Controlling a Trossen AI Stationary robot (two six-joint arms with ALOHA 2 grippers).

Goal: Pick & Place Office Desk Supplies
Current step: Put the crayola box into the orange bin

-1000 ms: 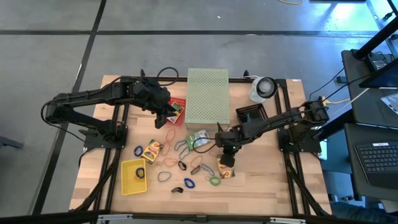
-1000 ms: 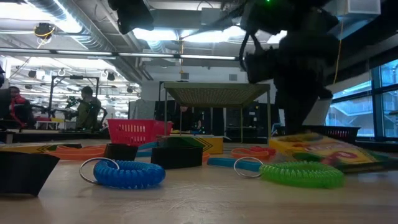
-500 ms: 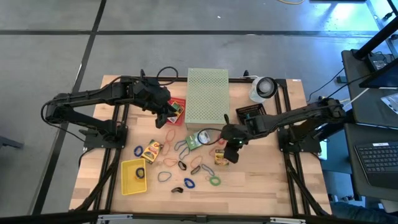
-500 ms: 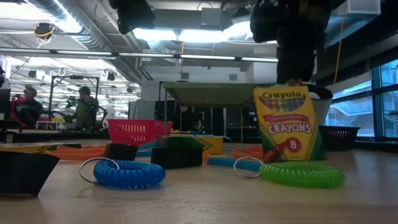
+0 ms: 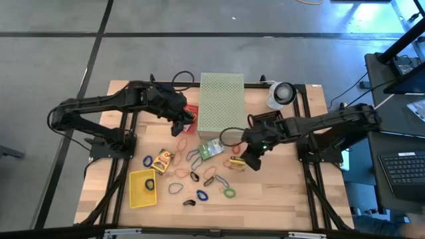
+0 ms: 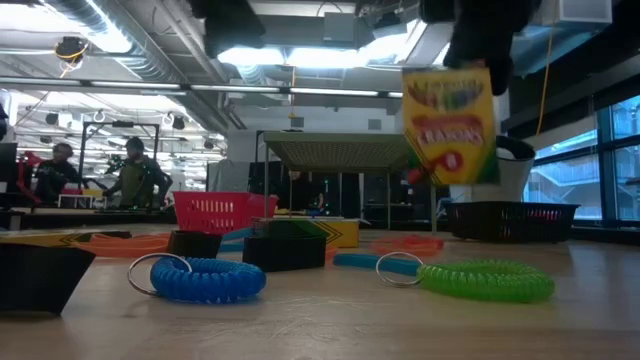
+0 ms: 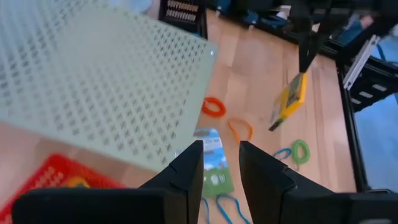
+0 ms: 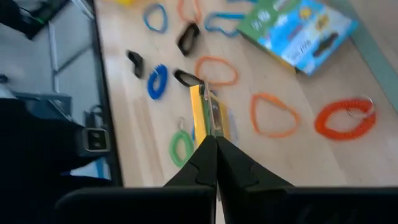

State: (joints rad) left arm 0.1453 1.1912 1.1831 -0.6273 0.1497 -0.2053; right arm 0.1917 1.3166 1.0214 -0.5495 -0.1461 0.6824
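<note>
Now the right end effector point(image 5: 240, 161), clenched on the crayon box point(image 6: 449, 125) hanging clear of the surface point(image 5: 279, 192), should carry it steadily, unswinging, toward its bin.

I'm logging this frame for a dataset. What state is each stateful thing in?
Yellow-and-green crayon box: lifted clear of the table, hanging tilted from the right gripper.
Right gripper: shut on the crayon box.
Left gripper: fingers parted, empty, beside the pale green perforated box.
Green-and-blue card box: lying flat on the table.
Yellow bin: upright, one dark item inside.
Green coiled band: lying flat.
</note>
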